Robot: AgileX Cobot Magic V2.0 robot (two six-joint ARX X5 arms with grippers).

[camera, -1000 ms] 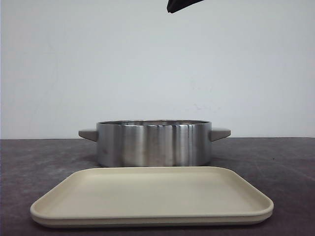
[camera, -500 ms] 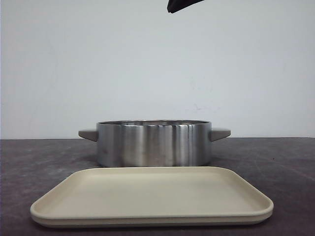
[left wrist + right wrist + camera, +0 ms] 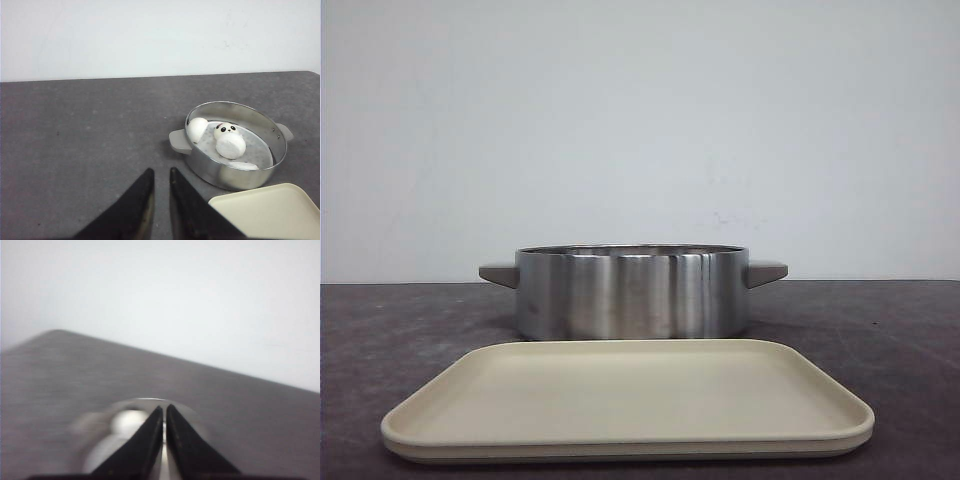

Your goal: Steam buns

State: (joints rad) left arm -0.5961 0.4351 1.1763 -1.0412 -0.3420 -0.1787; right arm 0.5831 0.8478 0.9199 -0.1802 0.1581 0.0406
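The steel pot (image 3: 632, 291) stands mid-table, and its wall hides the buns in the front view. In the left wrist view the pot (image 3: 235, 176) holds several white buns: one by the wall (image 3: 197, 129), one with a panda face (image 3: 225, 131), one in the middle (image 3: 231, 145), and one partly hidden by the wall (image 3: 243, 165). My left gripper (image 3: 161, 171) hangs over bare table beside the pot, jaws nearly together and empty. My right gripper (image 3: 164, 408) is shut and empty above the blurred pot (image 3: 145, 402), with a bun (image 3: 129, 422) below it.
A beige tray (image 3: 628, 400) lies in front of the pot at the table's near edge; its corner shows in the left wrist view (image 3: 270, 212). The pot has grey side handles (image 3: 766, 271). A white wall stands behind the table.
The black gripper tip at the top of the front view has gone out of the frame. The pot and tray have not moved.
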